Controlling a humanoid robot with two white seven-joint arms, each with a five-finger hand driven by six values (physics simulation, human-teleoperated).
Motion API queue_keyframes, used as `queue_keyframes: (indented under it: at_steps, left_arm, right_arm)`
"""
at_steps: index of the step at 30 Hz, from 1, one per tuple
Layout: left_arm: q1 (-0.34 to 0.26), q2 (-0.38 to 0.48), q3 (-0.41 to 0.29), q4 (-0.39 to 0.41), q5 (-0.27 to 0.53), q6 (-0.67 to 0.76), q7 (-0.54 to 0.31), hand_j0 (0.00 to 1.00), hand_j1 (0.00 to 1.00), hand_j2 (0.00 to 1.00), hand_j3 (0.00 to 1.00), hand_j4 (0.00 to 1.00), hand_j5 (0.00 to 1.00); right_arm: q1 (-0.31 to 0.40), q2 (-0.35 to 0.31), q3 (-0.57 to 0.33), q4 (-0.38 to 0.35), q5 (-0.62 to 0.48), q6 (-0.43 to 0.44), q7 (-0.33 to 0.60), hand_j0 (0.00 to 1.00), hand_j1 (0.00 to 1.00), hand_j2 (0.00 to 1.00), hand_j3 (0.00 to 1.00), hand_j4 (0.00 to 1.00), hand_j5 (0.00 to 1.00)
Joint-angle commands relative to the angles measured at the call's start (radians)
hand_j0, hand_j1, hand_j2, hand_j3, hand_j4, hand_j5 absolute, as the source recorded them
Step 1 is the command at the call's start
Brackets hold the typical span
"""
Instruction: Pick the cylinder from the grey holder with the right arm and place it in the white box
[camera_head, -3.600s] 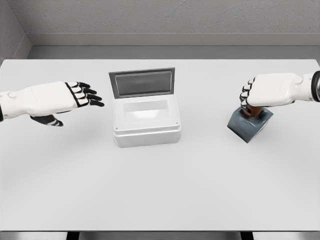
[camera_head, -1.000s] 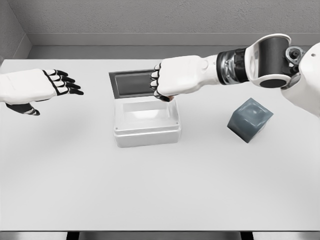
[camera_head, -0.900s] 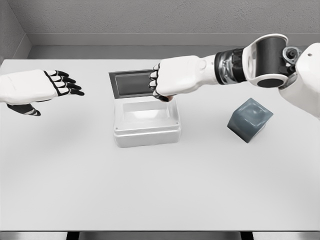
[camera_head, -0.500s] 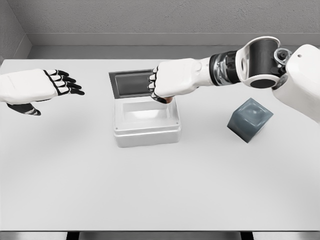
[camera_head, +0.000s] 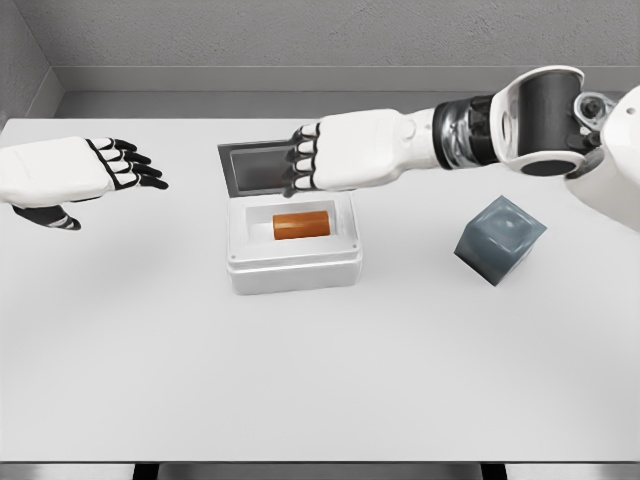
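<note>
The orange cylinder (camera_head: 301, 225) lies on its side inside the white box (camera_head: 292, 262); the right hand (camera_head: 335, 152) above it holds nothing, fingers loosely apart; best to lift straight up, clear of the lid (camera_head: 262, 166).

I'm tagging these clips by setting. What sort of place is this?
Likely a simulated test bench, not a real room: a bare white table, plain grey walls, and only a white box and grey holder as props.
</note>
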Motion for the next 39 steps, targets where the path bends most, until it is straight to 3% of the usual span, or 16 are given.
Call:
queue_keyframes:
  at_steps: [1, 4, 5, 7, 8, 10, 12, 15, 18, 20, 22, 25, 36, 39]
  left_arm:
    - [-0.008, -0.002, 0.0, 0.006, 0.004, 0.003, 0.0, 1.0, 1.0, 1.0, 1.0, 1.0, 1.0]
    - [-0.077, -0.042, -0.012, 0.033, 0.004, 0.003, 0.0, 1.0, 1.0, 1.0, 1.0, 1.0, 1.0]
    - [-0.083, -0.068, -0.015, 0.033, -0.022, 0.003, 0.0, 1.0, 1.0, 1.0, 1.0, 1.0, 1.0]
    - [-0.112, -0.188, -0.026, 0.079, -0.148, 0.003, 0.0, 1.0, 1.0, 1.0, 1.0, 1.0, 1.0]
    - [-0.166, -0.206, -0.067, 0.121, -0.165, 0.003, 0.0, 1.0, 1.0, 1.0, 1.0, 1.0, 1.0]
    - [-0.242, -0.206, -0.096, 0.174, -0.162, 0.003, 0.0, 1.0, 1.0, 1.0, 1.0, 1.0, 1.0]
    - [-0.281, -0.205, -0.099, 0.275, -0.165, 0.003, 0.0, 1.0, 1.0, 1.0, 1.0, 1.0, 1.0]
    - [-0.298, -0.228, -0.142, 0.292, -0.166, 0.003, 0.0, 1.0, 1.0, 1.0, 1.0, 1.0, 1.0]
    - [-0.382, -0.269, -0.231, 0.347, -0.166, 0.003, 0.0, 1.0, 1.0, 1.0, 1.0, 1.0, 1.0]
    - [-0.426, -0.292, -0.297, 0.378, -0.166, 0.003, 0.0, 1.0, 1.0, 1.0, 1.0, 1.0, 1.0]
    - [-0.436, -0.334, -0.325, 0.413, -0.191, 0.003, 0.0, 1.0, 1.0, 1.0, 1.0, 1.0, 1.0]
    - [-0.457, -0.39, -0.332, 0.476, -0.254, 0.003, 0.0, 1.0, 1.0, 1.0, 1.0, 1.0, 1.0]
    - [-0.479, -0.461, -0.349, 0.514, -0.386, 0.003, 0.0, 1.0, 1.0, 1.0, 1.0, 1.0, 1.0]
    - [-0.5, -0.468, -0.398, 0.516, -0.403, 0.003, 0.0, 1.0, 1.0, 1.0, 1.0, 1.0, 1.0]
  right_arm:
    - [0.0, -0.116, -0.039, -0.083, -0.123, 0.002, 0.0, 0.98, 0.98, 0.98, 0.98, 0.98, 0.98]
    - [0.035, -0.237, -0.145, -0.083, -0.29, 0.002, 0.0, 0.98, 0.98, 0.98, 0.98, 0.98, 0.98]
    - [0.054, -0.28, -0.182, -0.083, -0.356, 0.002, 0.0, 0.98, 0.98, 0.98, 0.98, 0.98, 0.98]
    - [0.136, -0.377, -0.304, -0.083, -0.528, 0.002, 0.0, 0.98, 0.98, 0.98, 0.98, 0.98, 0.98]
    - [0.187, -0.406, -0.347, -0.083, -0.6, 0.002, 0.0, 0.98, 0.98, 0.98, 0.98, 0.98, 0.98]
    - [0.288, -0.411, -0.406, -0.083, -0.695, 0.002, 0.0, 0.98, 0.98, 0.98, 0.98, 0.98, 0.98]
    - [0.443, -0.408, -0.493, -0.083, -0.804, 0.002, 0.0, 0.98, 0.98, 0.98, 0.98, 0.98, 0.98]
    - [0.646, -0.379, -0.645, -0.083, -0.875, 0.002, 0.0, 0.98, 0.98, 0.98, 0.98, 0.98, 0.98]
    - [0.787, -0.328, -0.72, -0.083, -0.881, 0.002, 0.0, 0.99, 0.99, 0.99, 0.99, 0.99, 0.99]
    - [0.818, -0.27, -0.722, -0.081, -0.87, 0.002, 0.0, 1.0, 1.0, 1.0, 1.0, 1.0, 1.0]
    - [0.862, -0.205, -0.729, -0.081, -0.864, 0.002, 0.0, 1.0, 1.0, 1.0, 1.0, 1.0, 1.0]
    - [0.896, -0.159, -0.73, -0.061, -0.864, 0.002, 0.0, 1.0, 1.0, 1.0, 1.0, 1.0, 1.0]
    - [0.914, -0.136, -0.766, -0.038, -0.864, 0.002, 0.0, 1.0, 1.0, 1.0, 1.0, 1.0, 1.0]
    - [0.925, -0.136, -0.774, -0.035, -0.864, 0.002, 0.0, 1.0, 1.0, 1.0, 1.0, 1.0, 1.0]
